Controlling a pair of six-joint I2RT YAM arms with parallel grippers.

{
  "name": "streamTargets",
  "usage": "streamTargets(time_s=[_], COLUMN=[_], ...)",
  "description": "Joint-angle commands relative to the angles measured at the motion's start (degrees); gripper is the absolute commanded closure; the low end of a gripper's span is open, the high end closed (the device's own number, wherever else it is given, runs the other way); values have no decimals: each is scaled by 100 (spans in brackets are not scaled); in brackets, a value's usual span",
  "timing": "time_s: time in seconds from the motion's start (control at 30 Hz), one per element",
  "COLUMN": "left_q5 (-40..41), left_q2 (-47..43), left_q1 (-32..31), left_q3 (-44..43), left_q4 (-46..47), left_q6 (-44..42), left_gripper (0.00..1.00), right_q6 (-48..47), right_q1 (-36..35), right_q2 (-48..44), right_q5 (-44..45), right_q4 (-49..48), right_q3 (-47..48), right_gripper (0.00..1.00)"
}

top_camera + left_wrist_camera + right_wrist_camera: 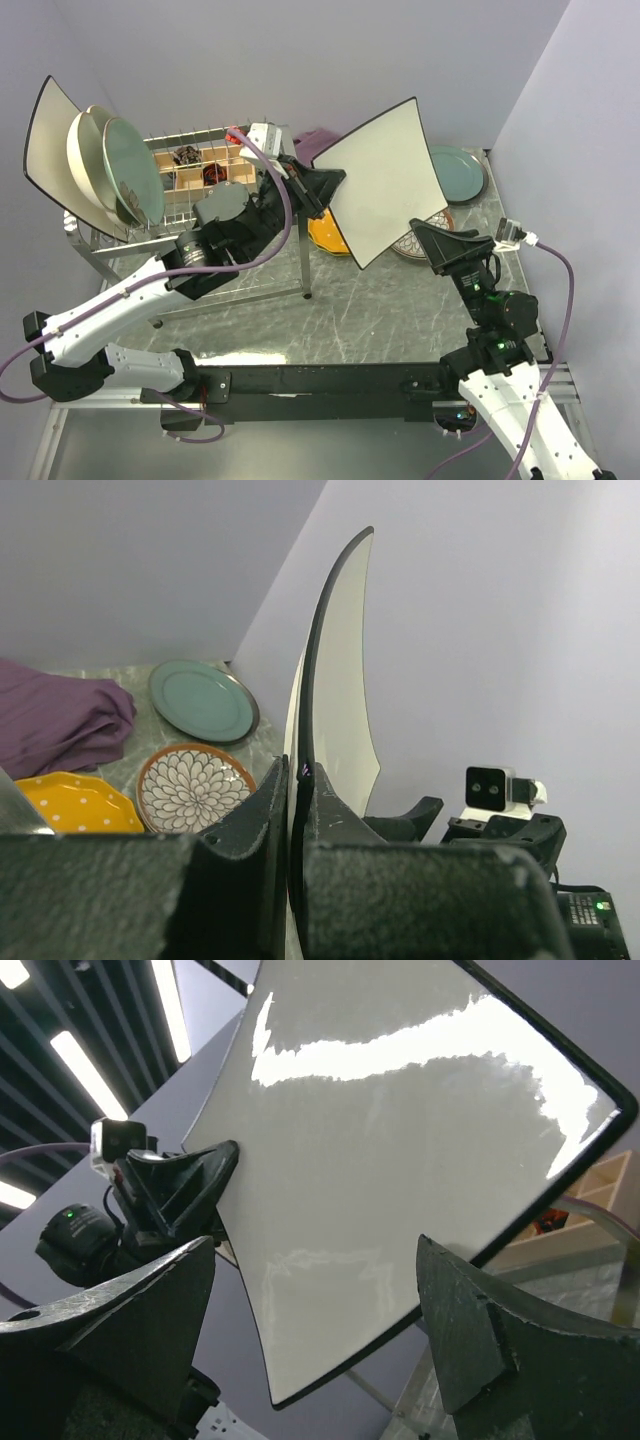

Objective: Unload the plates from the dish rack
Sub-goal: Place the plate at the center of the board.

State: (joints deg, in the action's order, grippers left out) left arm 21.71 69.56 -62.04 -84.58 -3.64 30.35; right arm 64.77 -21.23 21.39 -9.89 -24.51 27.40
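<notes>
Left gripper [322, 188] pinches the left edge of a white square plate [385, 180], held upright in the air right of the rack [195, 137], while the right gripper [443, 240], spread wide, sits at the plate's lower right edge, contact unclear, and other plates [110, 165] stand in the rack.

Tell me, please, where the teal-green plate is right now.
In the left wrist view, the teal-green plate lies flat by the far corner, behind the brown-patterned plate and right of the purple cloth.

Dish rack [200, 150] at upper left, upright plates [130, 170] in it; square plate [385, 180] at centre, above the table [380, 310]; flat plates [462, 172] behind it, upper right.
</notes>
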Motion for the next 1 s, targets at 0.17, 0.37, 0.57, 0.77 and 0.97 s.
streamTargets(time_s=[0.17,0.37,0.57,0.77,0.97], left_q5=[158,-176,-396,-536,-633], left_q2=[-610,-619,-698,-724,-637], left_q1=[-27,-19,-19,-19,-19], left_q3=[-252,-112,248,836,1250], left_q4=[2078,2069,2253,2700,2983], left_q6=[191,568,902,1183,1386], left_gripper=[99,99,99,99,99], right_q6=[88,115,176,430,817], right_q1=[-39,-39,-39,-39,-39], right_q2=[-477,-180,67,242,384], right_q5=[672,436,-65,-135,-250], right_q4=[1432,767,-745,-1256,-1460], right_q3=[179,91,-138,-226,-410], right_gripper=[8,7,9,17,62])
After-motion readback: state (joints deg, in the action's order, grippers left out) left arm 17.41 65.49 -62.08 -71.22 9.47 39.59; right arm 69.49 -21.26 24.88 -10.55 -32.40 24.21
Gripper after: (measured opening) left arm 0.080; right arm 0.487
